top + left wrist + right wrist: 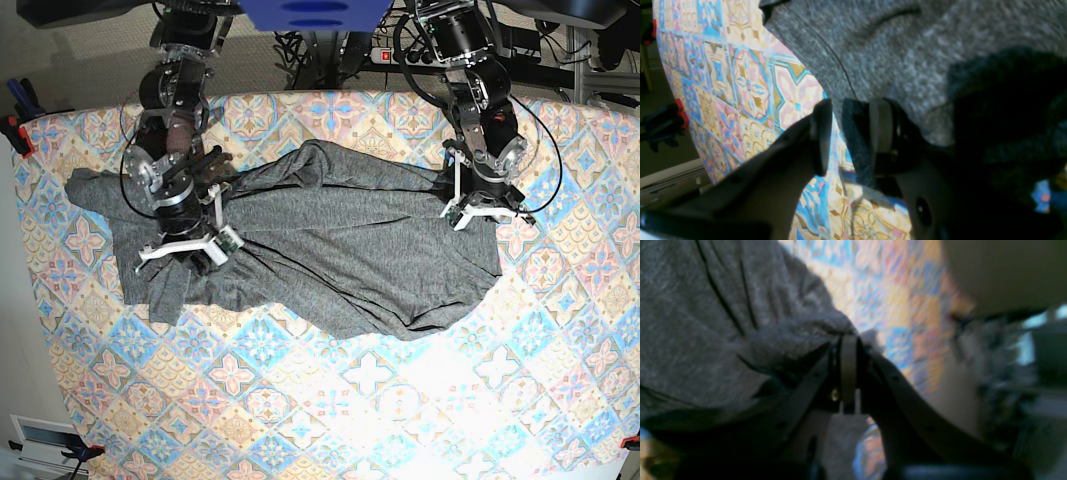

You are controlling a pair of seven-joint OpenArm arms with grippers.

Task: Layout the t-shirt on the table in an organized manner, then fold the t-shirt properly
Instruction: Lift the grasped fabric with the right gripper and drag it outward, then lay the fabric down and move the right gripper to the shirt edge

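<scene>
Hiding much of the table, the t-shirt is pinched by right claw; left claw straddles its edge, parted.

Bare table along the near side; rumpled t-shirt across the middle.
</scene>
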